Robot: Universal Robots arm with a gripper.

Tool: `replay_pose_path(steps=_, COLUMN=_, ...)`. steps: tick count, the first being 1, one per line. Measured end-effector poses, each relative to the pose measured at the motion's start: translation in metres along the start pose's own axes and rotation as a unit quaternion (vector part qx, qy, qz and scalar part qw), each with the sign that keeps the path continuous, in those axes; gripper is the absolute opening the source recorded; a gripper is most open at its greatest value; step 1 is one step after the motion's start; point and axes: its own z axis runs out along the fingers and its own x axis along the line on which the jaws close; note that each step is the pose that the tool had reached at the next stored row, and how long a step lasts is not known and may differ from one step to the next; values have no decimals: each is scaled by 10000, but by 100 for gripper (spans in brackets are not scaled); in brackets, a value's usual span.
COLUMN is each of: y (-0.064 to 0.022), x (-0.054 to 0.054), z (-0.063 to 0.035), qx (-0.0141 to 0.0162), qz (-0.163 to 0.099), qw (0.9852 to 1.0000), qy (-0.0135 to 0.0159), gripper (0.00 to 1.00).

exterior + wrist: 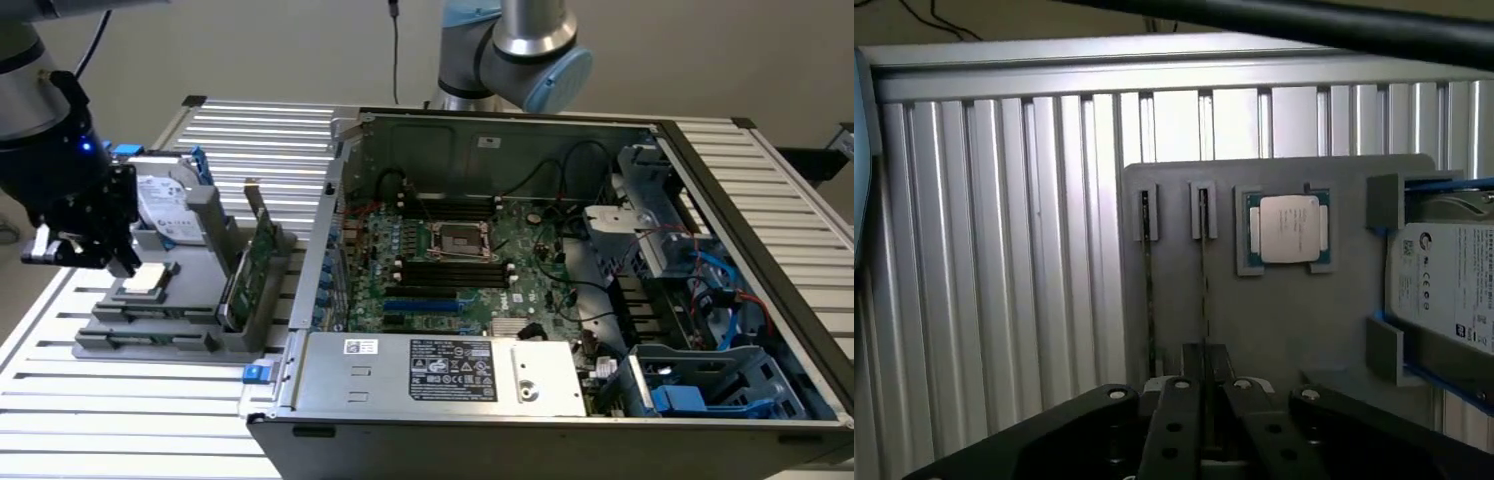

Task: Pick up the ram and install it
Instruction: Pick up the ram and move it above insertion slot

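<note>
Grey matte holder (1284,330) carries the ram (1203,268), a thin stick on edge in its slot; black gripper (1204,362) sits in line over it, jaws nearly together, contact not discernible

The ribbed bench (1004,250) is pale satin metal; tray (1274,330) matt grey plastic; processor lid (1288,228) smooth silvery metal; claw (1202,390) matt black.

A silver table (94,420) of ribbed aluminium slats runs across the scene. Two things lie directly on it. Toward the exterior view's left sits a flat grey parts holder (160,338) with slots and raised pockets. Just beside it, toward the exterior view's right, lies an open computer case (534,452), its open side facing up, covering much of the slats.
</note>
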Motion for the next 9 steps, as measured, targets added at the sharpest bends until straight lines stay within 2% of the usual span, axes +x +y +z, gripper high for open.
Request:
replay_pose_path(steps=1, y=1, x=6, z=0, qx=0, qz=-44, qw=10000, qy=1, gripper=24)
replay_pose_path(steps=2, y=1, x=13, z=0, qx=1, qz=-89, qw=10000, qy=1, gripper=24)
replay_pose_path(steps=3, y=0, x=22, z=2, qx=1, qz=-127, qw=9999, qy=2, gripper=30)
replay_pose_path(steps=4, y=0, x=33, z=6, qx=1, qz=-157, qw=9999, qy=2, gripper=30)
replay_pose_path(steps=5, y=-1, x=44, z=10, qx=1, qz=-184, qw=9998, qy=2, gripper=36)
replay_pose_path(steps=9, y=-3, x=90, z=30, qx=1, qz=-291, qw=9996, qy=4, gripper=36)
